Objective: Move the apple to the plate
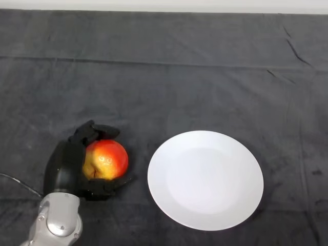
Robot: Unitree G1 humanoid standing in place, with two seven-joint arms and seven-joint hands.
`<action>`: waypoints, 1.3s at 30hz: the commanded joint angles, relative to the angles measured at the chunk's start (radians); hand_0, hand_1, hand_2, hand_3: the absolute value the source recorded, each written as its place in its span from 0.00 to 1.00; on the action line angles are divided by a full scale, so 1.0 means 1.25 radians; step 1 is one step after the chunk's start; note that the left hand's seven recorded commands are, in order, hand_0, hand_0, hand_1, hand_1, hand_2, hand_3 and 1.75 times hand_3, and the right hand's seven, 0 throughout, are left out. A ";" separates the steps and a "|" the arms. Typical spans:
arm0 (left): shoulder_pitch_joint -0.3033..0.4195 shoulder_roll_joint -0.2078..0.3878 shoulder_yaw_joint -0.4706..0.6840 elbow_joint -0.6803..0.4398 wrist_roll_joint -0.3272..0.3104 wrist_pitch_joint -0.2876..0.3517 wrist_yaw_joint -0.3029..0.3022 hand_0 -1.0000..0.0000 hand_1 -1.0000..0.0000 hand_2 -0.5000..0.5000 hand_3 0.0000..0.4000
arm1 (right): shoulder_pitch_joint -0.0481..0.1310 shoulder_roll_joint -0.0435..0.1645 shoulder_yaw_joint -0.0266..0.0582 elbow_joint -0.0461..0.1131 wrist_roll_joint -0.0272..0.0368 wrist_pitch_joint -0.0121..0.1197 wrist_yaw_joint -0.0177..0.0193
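A red and yellow apple sits at the lower left of the dark cloth, inside my left hand. The black fingers curl over its far side and the thumb wraps under its near side, so the hand is shut on the apple. A white round plate lies to the right of the apple, a short gap away, with nothing on it. My silver-grey forearm comes in from the bottom left corner.
The dark cloth covers the whole table, with creases at the far right. A pale strip of wall runs along the top edge.
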 commanded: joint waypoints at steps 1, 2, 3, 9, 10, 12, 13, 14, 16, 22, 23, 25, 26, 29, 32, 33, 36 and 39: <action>-0.038 0.025 -0.004 -0.002 0.012 0.010 0.014 0.00 0.00 0.50 1.00 | 0.025 -0.034 -0.0178 -0.011 -0.0039 0.002 -0.0008; -0.041 0.025 -0.003 -0.010 0.013 0.020 0.014 0.00 0.00 0.50 1.00 | 0.025 -0.034 -0.0178 -0.011 -0.0039 0.002 -0.0008; -0.043 0.026 -0.002 -0.018 0.015 0.029 0.014 0.00 0.00 0.50 1.00 | 0.025 -0.034 -0.0178 -0.010 -0.0039 0.002 -0.0007; -0.060 0.028 0.002 -0.097 0.030 0.101 0.021 0.00 0.00 0.50 1.00 | 0.025 -0.034 -0.0179 -0.010 -0.0040 0.002 -0.0006; -0.063 0.027 0.001 -0.110 0.034 0.111 0.023 0.00 0.00 0.50 1.00 | 0.025 -0.034 -0.0179 -0.010 -0.0040 0.002 -0.0006; -0.068 0.023 -0.003 -0.136 0.044 0.132 0.032 0.00 0.00 0.50 1.00 | 0.025 -0.034 -0.0179 -0.010 -0.0040 0.002 -0.0005; -0.070 0.021 -0.006 -0.146 0.049 0.139 0.036 0.00 0.00 0.50 1.00 | 0.025 -0.034 -0.0180 -0.010 -0.0040 0.002 -0.0005; -0.074 0.018 -0.011 -0.158 0.055 0.147 0.042 0.00 0.00 0.50 1.00 | 0.025 -0.034 -0.0180 -0.010 -0.0040 0.002 -0.0004; -0.080 0.015 -0.018 -0.172 0.063 0.157 0.050 0.00 0.00 0.50 1.00 | 0.025 -0.034 -0.0180 -0.009 -0.0040 0.002 -0.0003; -0.106 0.005 -0.046 -0.190 0.084 0.173 0.070 0.00 0.00 0.50 1.00 | 0.025 -0.035 -0.0182 -0.008 -0.0040 0.002 0.0001; -0.112 0.003 -0.053 -0.190 0.087 0.174 0.072 0.00 0.00 0.50 1.00 | 0.024 -0.035 -0.0182 -0.008 -0.0040 0.002 0.0001; -0.123 0.000 -0.063 -0.187 0.090 0.176 0.076 0.00 0.00 0.50 1.00 | 0.024 -0.035 -0.0183 -0.008 -0.0040 0.002 0.0003; -0.130 -0.003 -0.071 -0.183 0.092 0.176 0.079 0.00 0.00 0.50 1.00 | 0.024 -0.035 -0.0183 -0.008 -0.0040 0.002 0.0004; -0.143 -0.007 -0.090 -0.169 0.095 0.168 0.085 0.00 0.00 0.50 1.00 | 0.024 -0.035 -0.0184 -0.007 -0.0040 0.002 0.0006; -0.156 -0.011 -0.109 -0.156 0.096 0.164 0.088 0.00 0.00 0.50 1.00 | 0.024 -0.035 -0.0185 -0.007 -0.0040 0.002 0.0008; -0.162 -0.013 -0.116 -0.150 0.096 0.164 0.089 0.00 0.00 0.50 1.00 | 0.024 -0.035 -0.0185 -0.007 -0.0040 0.002 0.0008; -0.181 -0.022 -0.141 -0.130 0.096 0.163 0.092 0.00 0.00 0.50 1.00 | 0.024 -0.036 -0.0186 -0.006 -0.0041 0.002 0.0011; -0.207 -0.035 -0.170 -0.104 0.094 0.164 0.097 0.00 0.00 0.50 1.00 | 0.024 -0.036 -0.0186 -0.006 -0.0041 0.002 0.0013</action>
